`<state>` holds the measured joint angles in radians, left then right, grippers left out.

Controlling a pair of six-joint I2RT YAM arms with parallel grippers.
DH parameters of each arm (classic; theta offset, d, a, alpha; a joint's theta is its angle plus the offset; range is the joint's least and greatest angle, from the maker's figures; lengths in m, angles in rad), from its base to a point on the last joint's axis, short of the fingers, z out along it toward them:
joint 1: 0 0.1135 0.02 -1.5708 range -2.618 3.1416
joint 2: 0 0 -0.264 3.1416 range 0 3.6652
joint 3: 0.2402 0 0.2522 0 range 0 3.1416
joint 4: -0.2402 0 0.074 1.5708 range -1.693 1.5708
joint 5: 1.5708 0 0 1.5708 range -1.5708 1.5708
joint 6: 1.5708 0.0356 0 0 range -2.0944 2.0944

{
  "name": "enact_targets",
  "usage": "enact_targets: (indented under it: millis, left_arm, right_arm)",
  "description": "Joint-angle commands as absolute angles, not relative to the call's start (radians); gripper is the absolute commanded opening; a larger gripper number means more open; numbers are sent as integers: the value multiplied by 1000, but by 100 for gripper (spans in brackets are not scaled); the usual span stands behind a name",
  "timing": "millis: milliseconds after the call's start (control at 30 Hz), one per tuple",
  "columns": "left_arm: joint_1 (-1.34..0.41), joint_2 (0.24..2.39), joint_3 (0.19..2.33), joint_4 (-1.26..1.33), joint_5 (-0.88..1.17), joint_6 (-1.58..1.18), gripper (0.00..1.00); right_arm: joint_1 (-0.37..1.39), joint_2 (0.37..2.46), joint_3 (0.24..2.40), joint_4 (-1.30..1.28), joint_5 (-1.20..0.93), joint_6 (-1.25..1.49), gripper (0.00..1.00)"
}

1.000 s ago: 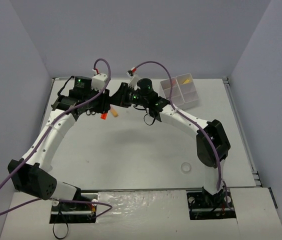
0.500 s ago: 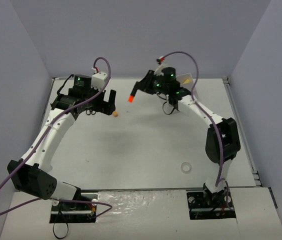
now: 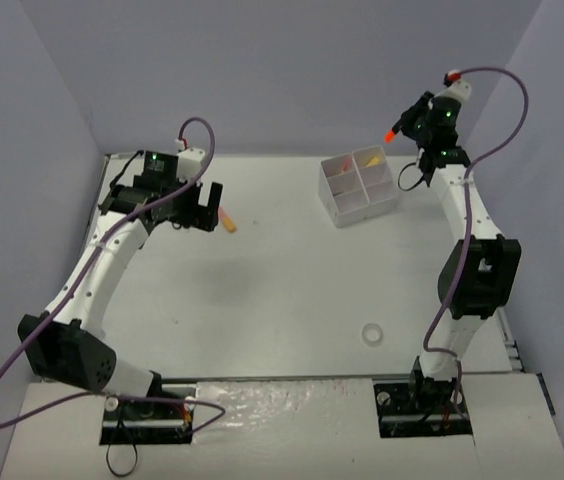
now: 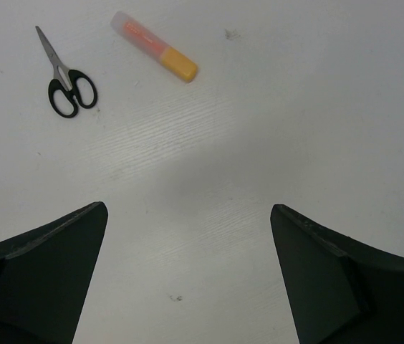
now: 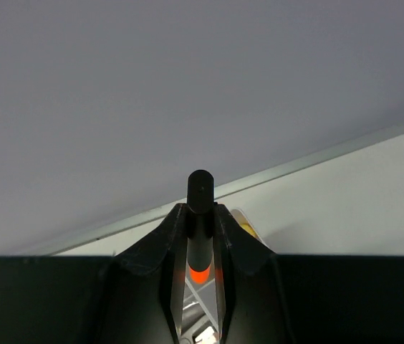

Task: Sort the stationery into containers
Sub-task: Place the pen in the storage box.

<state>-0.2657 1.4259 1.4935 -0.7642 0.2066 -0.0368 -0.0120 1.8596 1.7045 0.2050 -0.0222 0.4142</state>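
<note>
Right gripper (image 5: 200, 218): we are clamping the orange-black highlighter (image 5: 200, 188), raised near the organiser box (image 3: 362, 209).
Left gripper (image 4: 188, 222): we are hovering with jaws spread, the scissors (image 4: 69, 84) and the peach highlighter (image 4: 155, 47) lying ahead.

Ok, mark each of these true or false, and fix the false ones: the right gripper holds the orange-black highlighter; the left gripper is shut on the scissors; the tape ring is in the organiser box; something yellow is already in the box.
1. The right gripper holds the orange-black highlighter. True.
2. The left gripper is shut on the scissors. False: its jaws stand wide open with nothing between them, and the scissors lie on the table, apart from it.
3. The tape ring is in the organiser box. False: it lies on the bare table, well clear of the box on the near side.
4. A yellow item lies in a far compartment of the box. True.
</note>
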Motion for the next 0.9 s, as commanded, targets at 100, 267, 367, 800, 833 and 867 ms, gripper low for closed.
enact_targets:
  millis: [100,267,367,800,833,867]
  left_arm:
    - [-232,1441,1488,-749,193,-27,97]
    - [-215,1459,1482,-741,204,-34,97]
    - [-213,1472,1474,-735,208,-35,97]
    - [-214,1627,1498,-677,196,-187,97]
    - [-214,1645,1504,-650,195,-223,97]
    - [-216,1676,1513,-630,192,-252,97]
  right_arm:
    - [5,1996,1802,348,-12,436,0]
    - [8,2036,1767,401,-3,469,0]
    - [21,2070,1756,412,-3,483,0]
    - [87,2138,1705,452,16,478,31]
    - [90,2134,1701,442,12,471,39]
    - [95,2126,1696,436,11,462,48]
